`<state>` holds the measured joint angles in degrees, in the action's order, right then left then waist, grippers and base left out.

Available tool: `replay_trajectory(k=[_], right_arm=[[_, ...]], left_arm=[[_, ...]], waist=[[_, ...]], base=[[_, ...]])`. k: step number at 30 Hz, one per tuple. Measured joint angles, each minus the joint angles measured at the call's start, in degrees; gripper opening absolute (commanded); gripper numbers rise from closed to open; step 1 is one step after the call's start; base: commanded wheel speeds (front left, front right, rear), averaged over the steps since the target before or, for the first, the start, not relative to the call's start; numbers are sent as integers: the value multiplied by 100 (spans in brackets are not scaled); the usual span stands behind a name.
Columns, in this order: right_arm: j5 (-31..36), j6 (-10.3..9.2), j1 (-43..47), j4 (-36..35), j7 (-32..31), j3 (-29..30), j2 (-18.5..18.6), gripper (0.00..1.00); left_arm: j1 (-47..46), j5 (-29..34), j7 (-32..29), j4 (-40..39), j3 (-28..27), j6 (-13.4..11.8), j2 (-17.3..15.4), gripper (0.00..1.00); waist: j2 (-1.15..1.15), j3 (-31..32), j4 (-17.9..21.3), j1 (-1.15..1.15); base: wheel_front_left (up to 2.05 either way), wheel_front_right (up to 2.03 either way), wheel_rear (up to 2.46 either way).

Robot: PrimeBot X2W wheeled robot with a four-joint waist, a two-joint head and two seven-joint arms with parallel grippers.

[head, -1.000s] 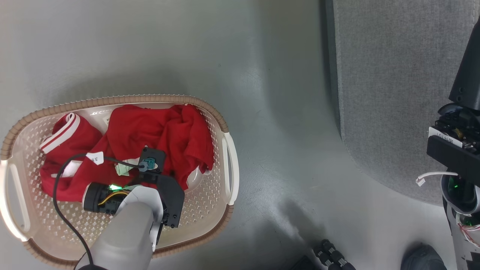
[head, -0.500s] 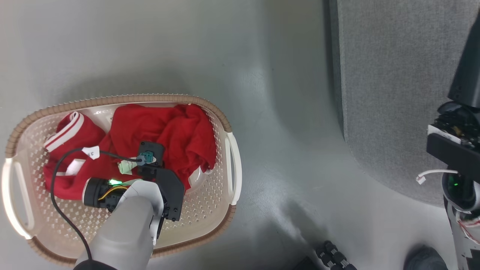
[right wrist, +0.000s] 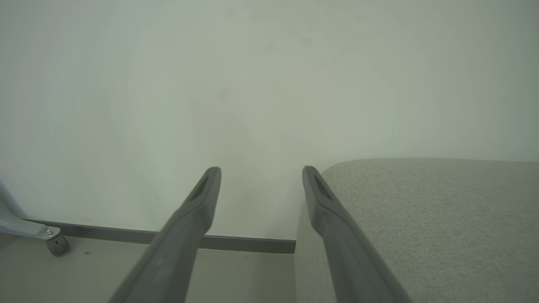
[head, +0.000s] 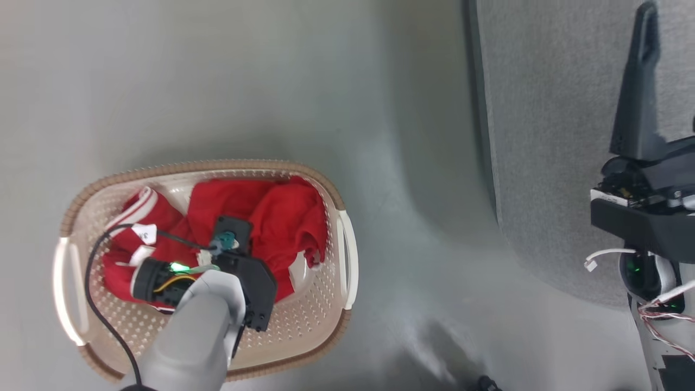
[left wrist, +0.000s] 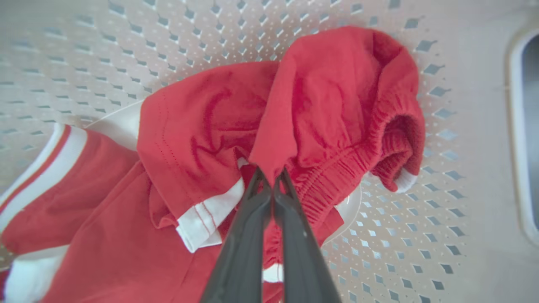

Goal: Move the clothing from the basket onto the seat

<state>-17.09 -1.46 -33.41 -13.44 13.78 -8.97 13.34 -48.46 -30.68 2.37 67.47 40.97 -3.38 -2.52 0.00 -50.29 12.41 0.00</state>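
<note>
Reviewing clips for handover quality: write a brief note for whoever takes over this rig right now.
Left gripper: shut on a fold of the red clothing, down inside the basket.
Right gripper: open, empty, near the seat.
Done: grasp made; no clothing on the visible part of the seat.
Left: lift it out, carry it to the seat, release, then likely repeat for the rest.
</note>
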Motion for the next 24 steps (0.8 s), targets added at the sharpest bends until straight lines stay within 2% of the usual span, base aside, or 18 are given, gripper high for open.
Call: replay_trajectory(k=[7, 24], right_arm=[[-2, 98, 105, 350, 40, -22, 35, 100], [-127, 147, 916, 1123, 43, 134, 86, 100]], left_arm=[[339, -127, 258, -469, 176, 35, 5, 0], [1033, -745, 991, -1324, 382, -21, 13, 0]], waist=[[0, 451, -128, 0], [-1, 1793, -648, -1]], base=[[0, 0, 0], [0, 0, 0]])
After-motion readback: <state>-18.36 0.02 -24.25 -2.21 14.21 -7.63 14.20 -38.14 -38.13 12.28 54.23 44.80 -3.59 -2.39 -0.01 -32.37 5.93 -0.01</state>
